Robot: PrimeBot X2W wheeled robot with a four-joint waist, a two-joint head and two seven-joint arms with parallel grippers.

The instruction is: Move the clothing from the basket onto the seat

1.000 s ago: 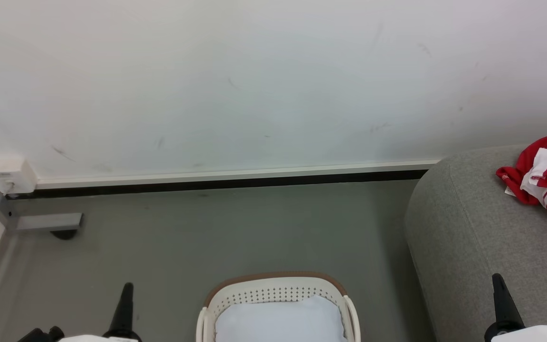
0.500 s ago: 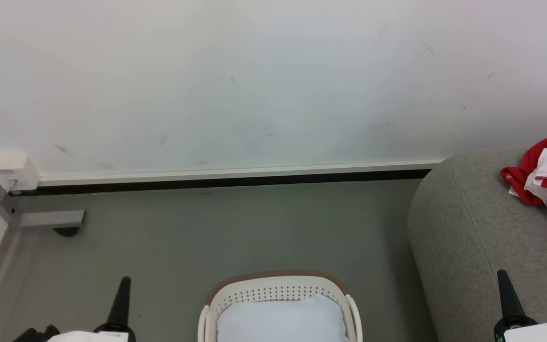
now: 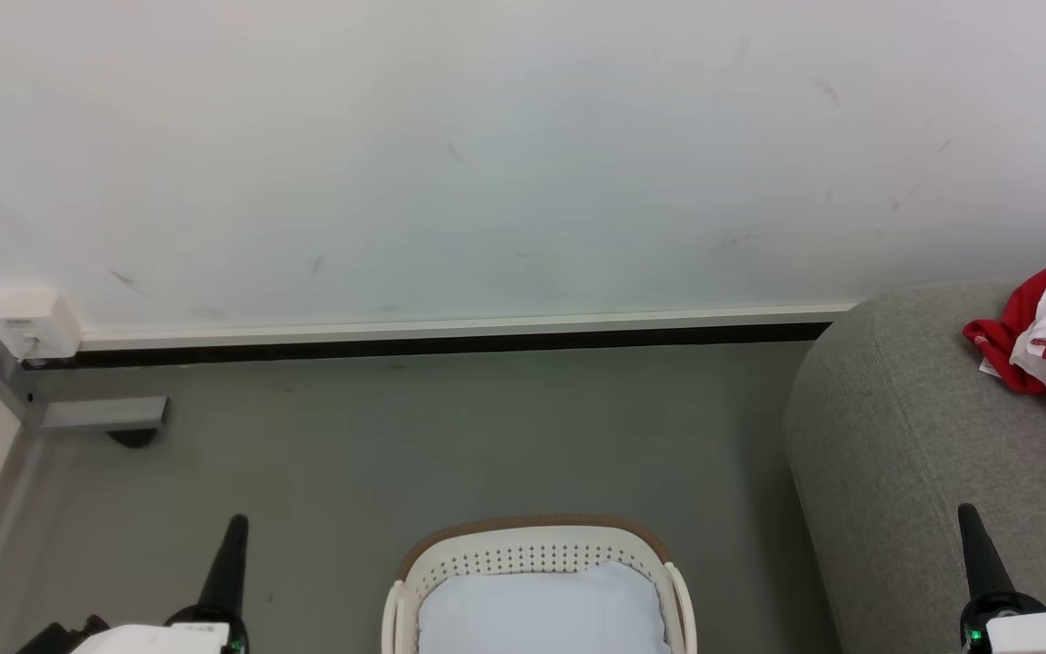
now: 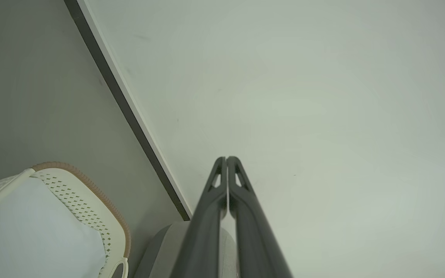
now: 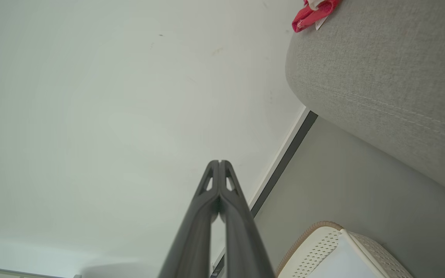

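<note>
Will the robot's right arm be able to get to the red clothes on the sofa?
Probably yes: the right gripper is close to the sofa, and nothing stands between it and the red clothing. Its jaws are shut, though.

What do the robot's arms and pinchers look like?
The left gripper and the right gripper look the same. Each has two long, dark grey fingers that narrow to a point like a beak, with small triangle holes near the tips. Behind them are blocky white wrist covers with a tiny green light.
</note>
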